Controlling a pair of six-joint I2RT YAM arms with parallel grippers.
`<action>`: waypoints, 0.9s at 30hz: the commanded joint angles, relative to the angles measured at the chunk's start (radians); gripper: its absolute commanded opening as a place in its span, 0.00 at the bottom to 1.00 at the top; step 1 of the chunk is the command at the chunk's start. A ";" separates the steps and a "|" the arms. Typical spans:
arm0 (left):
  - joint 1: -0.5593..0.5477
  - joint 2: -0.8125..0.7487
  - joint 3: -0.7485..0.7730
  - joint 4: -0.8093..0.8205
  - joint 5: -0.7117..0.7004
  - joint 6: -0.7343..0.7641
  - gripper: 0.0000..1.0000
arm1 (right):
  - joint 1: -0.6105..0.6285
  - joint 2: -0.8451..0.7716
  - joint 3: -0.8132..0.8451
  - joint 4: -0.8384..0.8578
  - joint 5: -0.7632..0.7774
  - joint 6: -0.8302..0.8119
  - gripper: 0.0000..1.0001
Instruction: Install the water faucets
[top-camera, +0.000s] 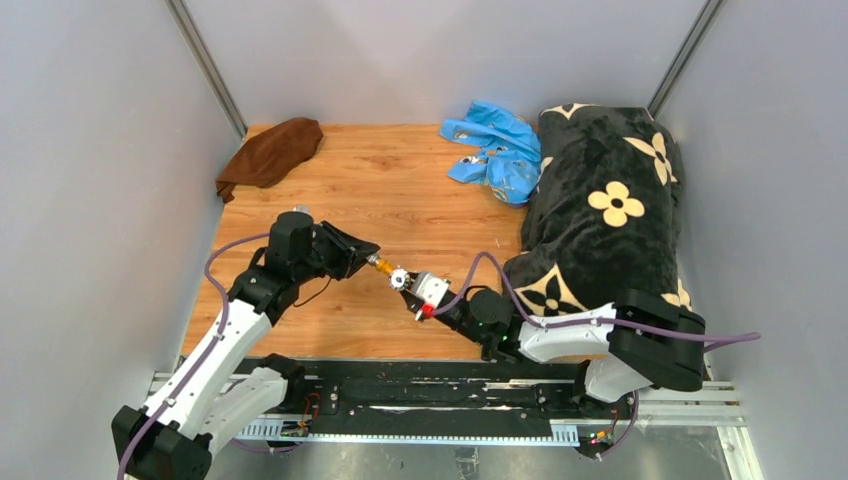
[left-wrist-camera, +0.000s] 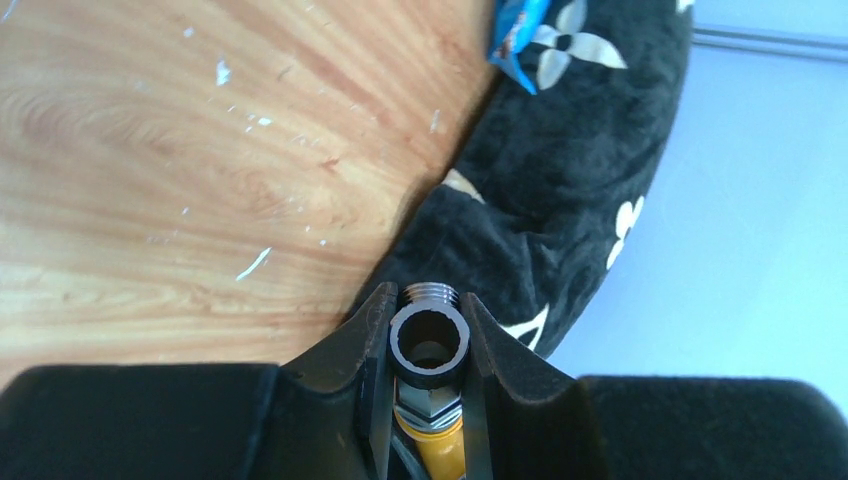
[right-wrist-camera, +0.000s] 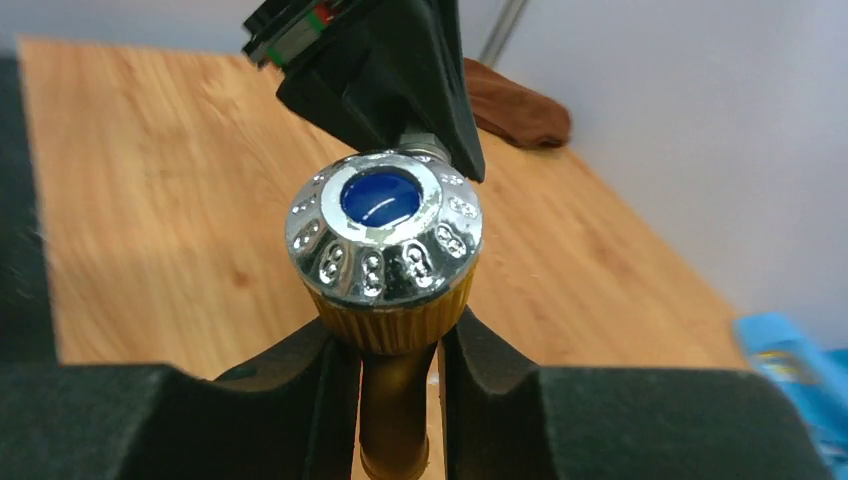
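While the brass faucet (top-camera: 384, 266) is held over the bench (top-camera: 400, 180) (left end effector (top-camera: 362, 256) clamped at its threaded end (left-wrist-camera: 430, 294), right end effector (right-wrist-camera: 398, 345) closed on the stem (right-wrist-camera: 392, 405) under the chrome knob (right-wrist-camera: 383, 235)), threads are best kept coaxial and turned gently.

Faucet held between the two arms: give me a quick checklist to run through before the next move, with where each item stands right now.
1. Left fingers shut on the threaded fitting: ok.
2. Right fingers shut on the brass spout, just under its chrome knob: ok.
3. Both grippers hold one faucet above the table: ok.
4. Threads actually engaged: cannot tell, the joint is hidden in every view.
5. Blue bag and black blanket lie apart from the held faucet: ok.
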 joint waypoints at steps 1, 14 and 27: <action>0.001 -0.077 -0.060 0.303 -0.043 0.085 0.00 | -0.112 -0.016 -0.069 0.232 -0.190 0.549 0.01; 0.002 -0.234 -0.273 0.702 -0.049 0.218 0.00 | -0.336 0.095 -0.104 0.469 -0.414 1.257 0.43; 0.003 -0.214 -0.107 0.335 -0.130 0.149 0.00 | -0.320 -0.472 -0.269 -0.201 -0.346 0.844 0.75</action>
